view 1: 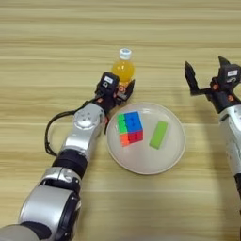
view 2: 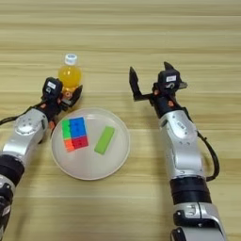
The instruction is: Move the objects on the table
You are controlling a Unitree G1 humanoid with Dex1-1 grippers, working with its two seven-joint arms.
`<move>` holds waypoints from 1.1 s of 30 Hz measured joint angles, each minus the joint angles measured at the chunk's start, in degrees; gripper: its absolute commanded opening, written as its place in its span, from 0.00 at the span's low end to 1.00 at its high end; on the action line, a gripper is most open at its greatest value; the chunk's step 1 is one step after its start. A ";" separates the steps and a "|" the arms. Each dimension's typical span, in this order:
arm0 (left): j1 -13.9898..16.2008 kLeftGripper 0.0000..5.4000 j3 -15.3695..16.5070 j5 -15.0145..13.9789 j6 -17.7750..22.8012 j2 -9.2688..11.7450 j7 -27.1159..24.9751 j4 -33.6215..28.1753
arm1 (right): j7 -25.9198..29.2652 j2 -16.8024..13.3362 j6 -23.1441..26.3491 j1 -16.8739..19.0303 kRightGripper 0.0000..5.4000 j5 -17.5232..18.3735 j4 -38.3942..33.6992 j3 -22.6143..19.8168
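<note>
One orange-juice bottle point(view 1: 124, 68) is upright just beyond the far-left rim of the round cream plate point(view 1: 146, 164). The left hand point(view 1: 121, 89) sits right at the base of this bottle, between the bottle and the plate's rim; its black fingers point(view 1: 130, 87) reach around the bottle's lower part, but whether they press on it or merely flank it cannot be told.

One multicoloured puzzle cube point(view 1: 129, 128) lies on the left half of the plate, near the left hand and just to the plate side of the left forearm. One flat green block point(view 1: 158, 134) lies on the plate too, right of the cube and apart from it, set at a slant.

The right hand point(view 2: 149, 81) hangs over bare tabletop to the right of the plate and beyond its far edge, well apart from the bottle and the cube. Its two fingers point(view 2: 133, 84) are spread wide with nothing between them.

By count: one bottle, one cube, one green block, one plate, two hands.
</note>
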 measured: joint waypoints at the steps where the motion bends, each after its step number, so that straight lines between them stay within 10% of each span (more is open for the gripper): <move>1: 0.13 0.63 0.02 0.00 0.09 -0.03 0.01 0.01 | 0.00 0.01 0.00 0.00 1.00 0.01 -0.16 0.00; 18: 0.77 0.63 0.71 -0.09 1.64 -0.80 -0.07 -1.13 | 0.02 0.05 -0.02 -0.09 1.00 0.04 -0.53 -0.12; 33: 2.31 0.91 0.66 -0.02 2.04 -0.82 -0.11 -2.37 | 0.05 0.05 -0.02 -0.29 1.00 0.05 -0.53 -0.27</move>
